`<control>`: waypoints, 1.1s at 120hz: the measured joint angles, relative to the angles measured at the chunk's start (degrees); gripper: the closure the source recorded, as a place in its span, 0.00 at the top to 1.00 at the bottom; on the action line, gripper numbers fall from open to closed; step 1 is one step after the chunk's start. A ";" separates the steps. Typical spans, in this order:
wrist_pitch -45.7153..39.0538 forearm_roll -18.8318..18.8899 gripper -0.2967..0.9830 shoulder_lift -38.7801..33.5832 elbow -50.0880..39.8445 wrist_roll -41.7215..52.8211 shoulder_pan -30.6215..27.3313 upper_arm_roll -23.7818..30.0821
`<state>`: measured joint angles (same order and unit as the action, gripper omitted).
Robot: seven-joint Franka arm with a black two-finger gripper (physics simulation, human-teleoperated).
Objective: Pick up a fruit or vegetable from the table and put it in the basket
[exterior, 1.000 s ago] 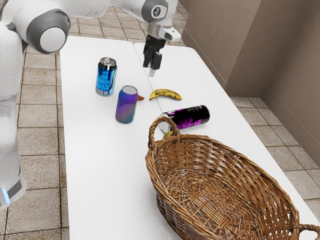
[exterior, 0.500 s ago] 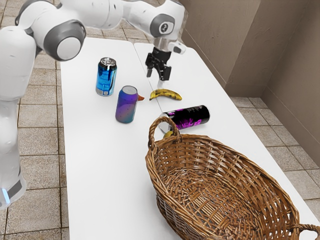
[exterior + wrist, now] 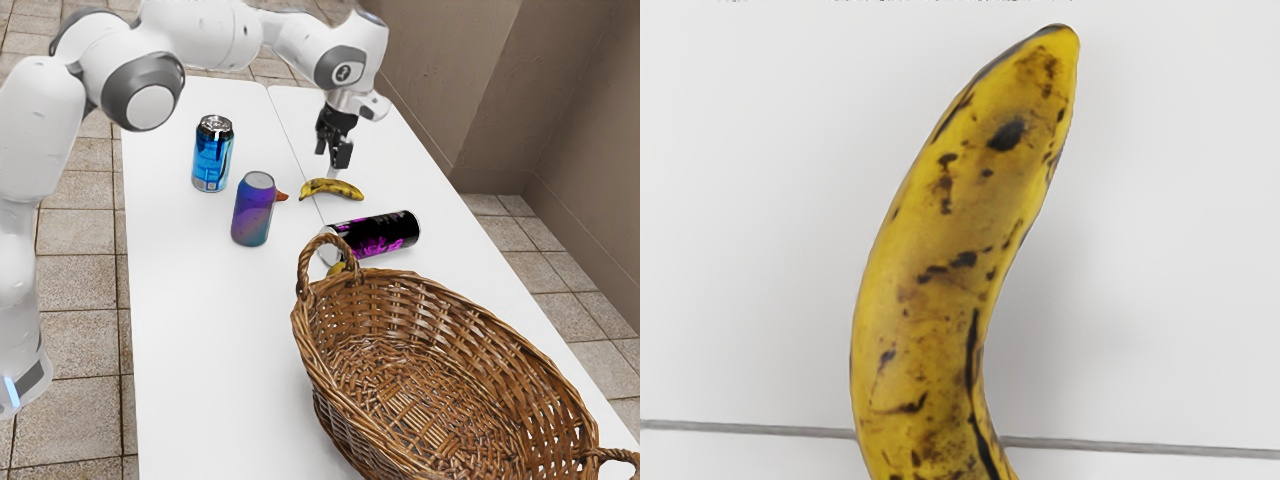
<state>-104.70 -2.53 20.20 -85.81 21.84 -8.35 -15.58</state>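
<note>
Just above the banana (image 3: 334, 189), toward its far side in the exterior view, hangs my gripper (image 3: 331, 160), its two fingers apart with nothing visible held between them. The yellow, brown-spotted banana (image 3: 930, 260) looms large below my hand in the wrist view, lying across the table's seam. The brown wicker basket (image 3: 440, 300) stands at the exterior view's lower right. An orange pointed thing (image 3: 281, 197) pokes out behind the purple can, mostly hidden. Part of a small yellow thing (image 3: 337, 268) shows by the basket's far handle.
A blue can (image 3: 212, 155) and a purple-blue can (image 3: 253, 210) stand upright toward the exterior view's left of the banana. A black and magenta can (image 3: 380, 235) lies on its side between banana and basket. The basket's looped handle (image 3: 305, 262) rises beside that can.
My hand has moved toward the exterior view's right and come down nearer the banana. The banana, cans and basket have stayed where they were.
</note>
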 joint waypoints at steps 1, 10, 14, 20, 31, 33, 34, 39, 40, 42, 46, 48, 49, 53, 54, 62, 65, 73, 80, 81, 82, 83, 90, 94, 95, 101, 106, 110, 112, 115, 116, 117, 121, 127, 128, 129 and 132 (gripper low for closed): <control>-0.11 0.02 0.77 0.08 0.00 0.02 -0.03 0.01; -1.01 0.11 0.77 1.41 0.38 0.24 -0.72 0.00; -1.33 -0.02 0.77 2.43 0.98 0.33 -1.11 -0.01; -1.72 -0.26 0.77 3.53 1.40 0.48 -1.67 -0.04; -2.23 -0.55 0.77 4.38 2.41 0.74 -2.03 -0.02; -2.30 -0.57 0.77 4.47 2.52 0.79 -2.04 -0.01; -2.34 -0.58 0.77 4.51 2.56 0.81 -2.04 0.00; -2.48 -0.62 0.77 4.86 2.70 0.93 -2.03 0.01; -2.51 -0.63 0.77 4.94 2.72 0.95 -2.02 0.02; -2.56 -0.63 0.77 5.09 2.75 1.00 -2.02 0.02; -2.64 -0.62 0.77 5.29 2.78 1.09 -2.02 0.02; -2.68 -0.61 0.77 5.35 2.79 1.13 -2.00 0.03; -2.70 -0.61 0.77 5.37 2.79 1.15 -1.99 0.03; -2.77 -0.59 0.77 5.44 2.80 1.23 -1.92 0.03; -2.78 -0.58 0.77 5.45 2.79 1.25 -1.88 0.03; -2.88 -0.54 0.77 5.71 2.69 1.39 -1.60 0.03; -2.91 -0.52 0.77 5.93 2.68 1.44 -1.52 0.03; -2.97 -0.50 0.77 6.34 2.59 1.56 -1.40 0.03; -3.01 -0.48 0.77 6.55 2.57 1.65 -1.34 0.03; -3.01 -0.48 0.77 6.57 2.57 1.66 -1.34 0.03; -3.02 -0.48 0.76 6.59 2.57 1.68 -1.33 0.03; -3.02 -0.48 0.76 6.60 2.56 1.69 -1.33 0.03; -3.03 -0.48 0.75 6.65 2.56 1.74 -1.31 0.03; -3.03 -0.48 0.74 6.69 2.56 1.75 -1.29 0.03; -3.03 -0.48 0.73 6.70 2.56 1.75 -1.28 0.03; -3.04 -0.50 0.72 6.73 2.56 1.77 -1.24 0.03; -3.04 -0.51 0.70 6.76 2.54 1.78 -1.19 0.03; -3.04 -0.52 0.69 6.83 2.51 1.78 -1.16 0.03; -3.04 -0.53 0.68 6.92 2.50 1.78 -1.16 0.03; -3.04 -0.56 0.68 7.03 2.49 1.79 -1.12 0.03; -3.04 -0.57 0.68 7.06 2.48 1.79 -1.11 0.03; -3.04 -0.58 0.67 7.11 2.48 1.79 -1.10 0.03; -3.04 -0.61 0.66 7.25 2.46 1.79 -1.04 0.04; -3.04 -0.68 0.64 7.37 2.42 1.80 -0.94 0.07; -3.03 -0.69 0.64 7.38 2.42 1.80 -0.93 0.08; -3.03 -0.71 0.63 7.39 2.41 1.80 -0.91 0.07; -3.01 -0.74 0.61 7.41 2.42 1.79 -0.87 0.07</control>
<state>-107.71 -3.27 27.61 -83.39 23.63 -9.22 -15.51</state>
